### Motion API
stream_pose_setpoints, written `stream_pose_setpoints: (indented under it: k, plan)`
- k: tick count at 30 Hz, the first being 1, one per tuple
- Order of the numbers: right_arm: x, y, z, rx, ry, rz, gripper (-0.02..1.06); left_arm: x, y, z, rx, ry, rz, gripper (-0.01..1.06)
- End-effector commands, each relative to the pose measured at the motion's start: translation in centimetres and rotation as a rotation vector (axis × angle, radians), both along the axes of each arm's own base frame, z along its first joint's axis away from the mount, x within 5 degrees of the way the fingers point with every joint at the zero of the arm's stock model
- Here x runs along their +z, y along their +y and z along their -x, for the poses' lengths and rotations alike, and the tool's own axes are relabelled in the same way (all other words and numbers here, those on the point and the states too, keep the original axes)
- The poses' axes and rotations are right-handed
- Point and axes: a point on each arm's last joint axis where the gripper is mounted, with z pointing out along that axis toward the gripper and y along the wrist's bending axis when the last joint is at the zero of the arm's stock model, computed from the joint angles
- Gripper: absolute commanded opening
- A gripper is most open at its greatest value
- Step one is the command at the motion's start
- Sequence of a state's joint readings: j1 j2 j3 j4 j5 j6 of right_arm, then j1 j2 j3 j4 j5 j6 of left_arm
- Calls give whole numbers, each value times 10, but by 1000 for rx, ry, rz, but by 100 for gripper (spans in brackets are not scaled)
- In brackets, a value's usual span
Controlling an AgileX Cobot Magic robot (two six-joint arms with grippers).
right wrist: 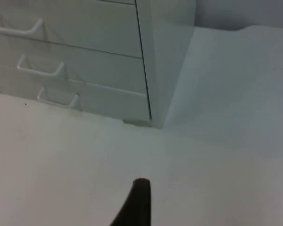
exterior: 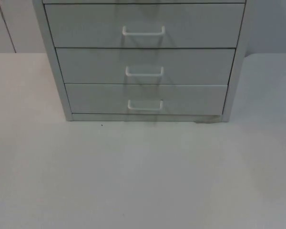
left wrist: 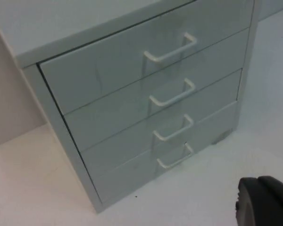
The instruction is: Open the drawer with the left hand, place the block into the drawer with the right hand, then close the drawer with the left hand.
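From the top camera I had a pale grey drawer cabinet (exterior: 145,62) standing at the far side of the white worktop (exterior: 143,176), its front facing me. Every drawer I could see was pushed in flush, each with a white bar handle at its middle; the lowest drawer (exterior: 146,99) sat just above the cabinet's base, with its handle (exterior: 145,105) in line under the others. The left wrist camera looked at the cabinet from its left front corner and showed four drawer fronts stacked one above another, all shut. A black fingertip of the left gripper (left wrist: 264,202) stood over the worktop in front of the cabinet, apart from it, and I could not tell whether that gripper was open or closed. On the right wrist camera I saw the cabinet's right front corner and bare worktop beside it, with one dark fingertip of the right gripper (right wrist: 137,202) above the worktop, near the cabinet without touching it; its state I could not tell either.
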State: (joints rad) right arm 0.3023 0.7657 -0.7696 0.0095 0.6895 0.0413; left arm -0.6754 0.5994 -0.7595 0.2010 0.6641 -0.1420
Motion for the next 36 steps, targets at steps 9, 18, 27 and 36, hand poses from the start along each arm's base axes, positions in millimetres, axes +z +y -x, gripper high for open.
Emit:
stream_pose_setpoints:
  k: [9,18,27,36]
  plan:
    - [-8,-20,62,4,-145,-28,81,5,35,45,-7,-69,74,0]
    - [-12,-35,112,41,-206,5,81,-21,52,68,-11,-89,124,0]
    - [-25,-45,147,48,-216,-5,81,-43,71,91,16,-63,147,0]
    - [-55,-46,148,46,-155,24,81,-52,79,99,32,-25,119,0]
